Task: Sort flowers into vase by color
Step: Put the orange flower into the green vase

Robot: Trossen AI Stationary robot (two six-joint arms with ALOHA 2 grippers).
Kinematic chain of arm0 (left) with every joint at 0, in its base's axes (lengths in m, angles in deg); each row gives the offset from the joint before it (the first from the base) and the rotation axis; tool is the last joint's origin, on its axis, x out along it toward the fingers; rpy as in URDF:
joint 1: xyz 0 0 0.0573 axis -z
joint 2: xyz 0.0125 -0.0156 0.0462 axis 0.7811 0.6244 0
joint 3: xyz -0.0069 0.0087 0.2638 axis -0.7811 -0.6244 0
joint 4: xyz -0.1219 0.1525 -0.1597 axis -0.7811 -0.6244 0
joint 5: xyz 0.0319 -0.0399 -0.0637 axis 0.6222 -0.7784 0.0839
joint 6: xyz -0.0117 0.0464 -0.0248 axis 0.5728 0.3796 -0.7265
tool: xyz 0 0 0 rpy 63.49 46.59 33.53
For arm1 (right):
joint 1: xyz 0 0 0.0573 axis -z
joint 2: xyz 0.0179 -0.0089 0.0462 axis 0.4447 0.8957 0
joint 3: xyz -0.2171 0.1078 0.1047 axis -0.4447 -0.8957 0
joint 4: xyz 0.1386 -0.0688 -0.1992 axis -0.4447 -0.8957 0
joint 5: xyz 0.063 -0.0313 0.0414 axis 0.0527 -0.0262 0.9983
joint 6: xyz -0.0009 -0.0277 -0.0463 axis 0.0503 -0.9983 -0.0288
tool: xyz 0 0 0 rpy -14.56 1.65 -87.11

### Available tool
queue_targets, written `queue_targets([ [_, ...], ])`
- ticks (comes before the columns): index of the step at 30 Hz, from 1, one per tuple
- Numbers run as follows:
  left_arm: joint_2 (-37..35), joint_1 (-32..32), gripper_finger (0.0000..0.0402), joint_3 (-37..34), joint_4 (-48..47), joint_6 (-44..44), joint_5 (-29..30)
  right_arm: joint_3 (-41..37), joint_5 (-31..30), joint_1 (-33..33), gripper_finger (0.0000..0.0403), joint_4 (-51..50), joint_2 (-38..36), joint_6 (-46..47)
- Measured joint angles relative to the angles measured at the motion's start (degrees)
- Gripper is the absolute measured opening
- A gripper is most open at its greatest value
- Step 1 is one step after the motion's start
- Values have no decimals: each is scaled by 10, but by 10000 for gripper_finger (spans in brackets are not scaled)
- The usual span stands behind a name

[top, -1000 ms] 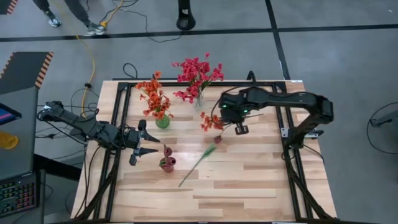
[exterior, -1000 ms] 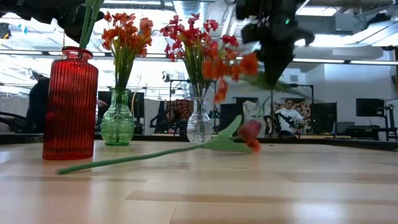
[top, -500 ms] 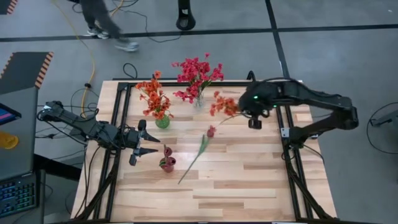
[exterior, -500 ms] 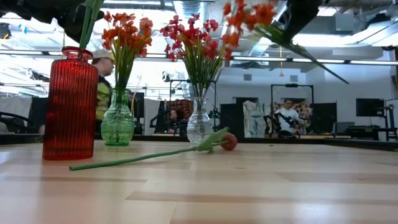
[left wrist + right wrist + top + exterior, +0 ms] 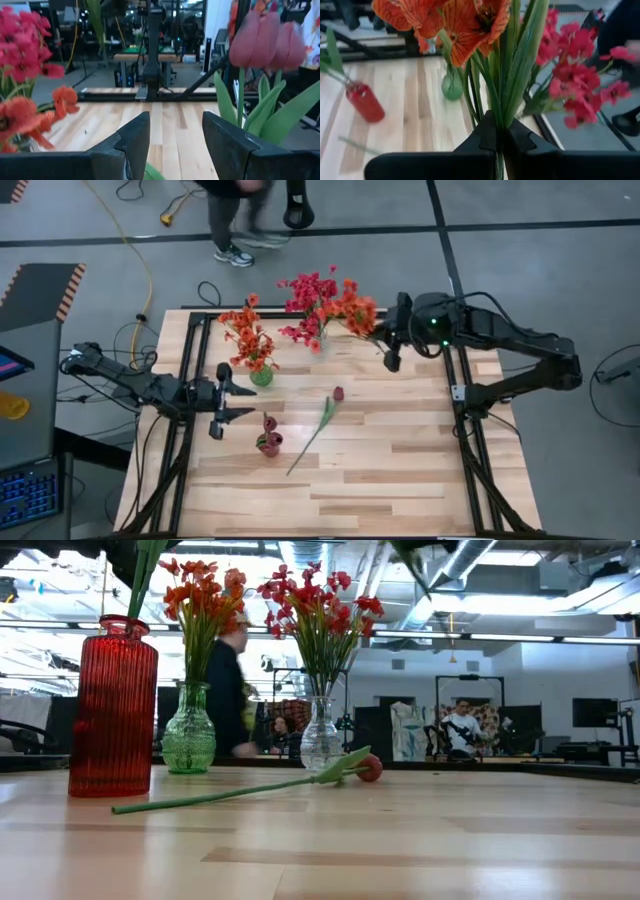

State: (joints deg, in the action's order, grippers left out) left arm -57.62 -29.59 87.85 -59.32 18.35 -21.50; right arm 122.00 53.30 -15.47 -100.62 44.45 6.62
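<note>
Right claw (image 5: 387,340) aloft, clamped on orange spray (image 5: 356,310) beside clear vase (image 5: 318,343).

Right arm's stretched across the far side of the table, right gripper (image 5: 385,346) up high w/ fingers clamped tight. Left arm sits high at the left edge – left gripper (image 5: 236,391) fingers apart, holding nothing.
</note>
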Motion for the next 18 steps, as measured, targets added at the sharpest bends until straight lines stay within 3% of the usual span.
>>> queue_targets([
  [18,61,-1,170,0,184,64,41,0,35,-64,38,264,144,6],
])
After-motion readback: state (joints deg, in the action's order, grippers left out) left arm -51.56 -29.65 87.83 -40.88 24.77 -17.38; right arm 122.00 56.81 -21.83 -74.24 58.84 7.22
